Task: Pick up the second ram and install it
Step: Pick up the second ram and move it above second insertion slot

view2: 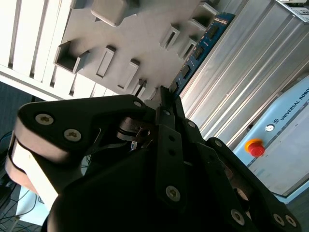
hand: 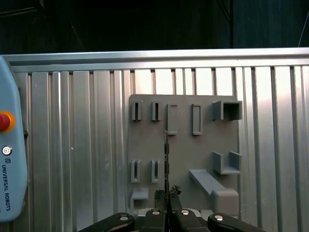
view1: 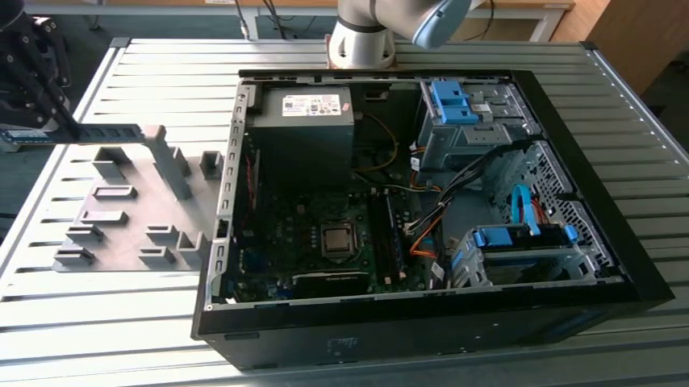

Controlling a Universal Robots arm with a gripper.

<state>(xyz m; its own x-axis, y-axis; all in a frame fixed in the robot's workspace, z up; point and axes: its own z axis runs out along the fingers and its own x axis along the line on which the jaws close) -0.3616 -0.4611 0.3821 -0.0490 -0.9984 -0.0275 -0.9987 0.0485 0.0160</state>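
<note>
Cannot tell chips or label on the second ram, edge-on in the first wrist view (middle inside the gripper).

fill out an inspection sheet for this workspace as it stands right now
surface: slatted metal table carrying an open computer case and a grey holder plate
job's things: second ram clamped near its middle, held over the holder plate, not in the case
clutter: teach pendant lying on the table beside the holder plate
grippers: gripper shut on the second ram
cables: orange, blue and black leads inside the case
surroundings: robot base at the table's far edge; wooden furniture beyond
</note>
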